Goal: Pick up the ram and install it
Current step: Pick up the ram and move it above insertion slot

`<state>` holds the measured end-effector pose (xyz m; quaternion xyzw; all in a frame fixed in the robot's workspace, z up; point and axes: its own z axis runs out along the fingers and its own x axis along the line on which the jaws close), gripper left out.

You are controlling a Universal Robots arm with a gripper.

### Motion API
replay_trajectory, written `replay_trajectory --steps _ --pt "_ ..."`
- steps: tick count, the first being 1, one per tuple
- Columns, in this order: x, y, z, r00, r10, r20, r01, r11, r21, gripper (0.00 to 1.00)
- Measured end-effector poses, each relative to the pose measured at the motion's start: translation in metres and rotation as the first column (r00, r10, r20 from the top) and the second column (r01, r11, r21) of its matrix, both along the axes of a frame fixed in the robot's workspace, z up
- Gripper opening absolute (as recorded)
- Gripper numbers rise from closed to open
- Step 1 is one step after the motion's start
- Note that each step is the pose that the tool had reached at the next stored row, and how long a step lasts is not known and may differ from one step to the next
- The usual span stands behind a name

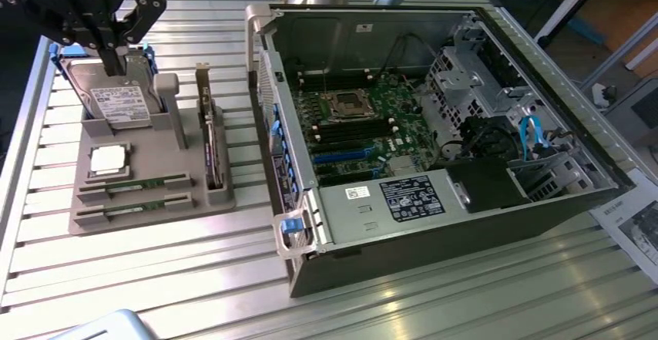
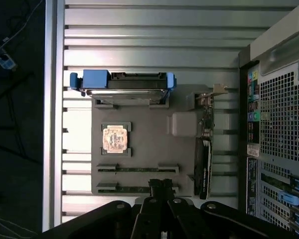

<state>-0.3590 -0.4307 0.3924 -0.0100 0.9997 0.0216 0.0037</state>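
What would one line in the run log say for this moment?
claw: shut, holding nothing, above the grey holder | ram sticks: both in holder | computer case: open

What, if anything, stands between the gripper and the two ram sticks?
Nothing visible does. The gripper hangs in open air above the grey holder, and both ram sticks lie uncovered in their slots, open from above.
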Motion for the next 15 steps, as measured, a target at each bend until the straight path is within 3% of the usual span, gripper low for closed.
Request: replay_trajectory --steps 6,13,15 --pt "0.0 -0.0005 0.0 0.9965 0.083 0.0 -0.083 0.9965 0.0 0.1" --pt "0.0 -0.0008 -0.0001 0.9857 0.168 0.0 -0.168 0.9857 0.0 0.1" --pt "0.0 -0.0009 -0.0002 0.9802 0.198 0.0 -0.198 0.9802 0.0 0.1"
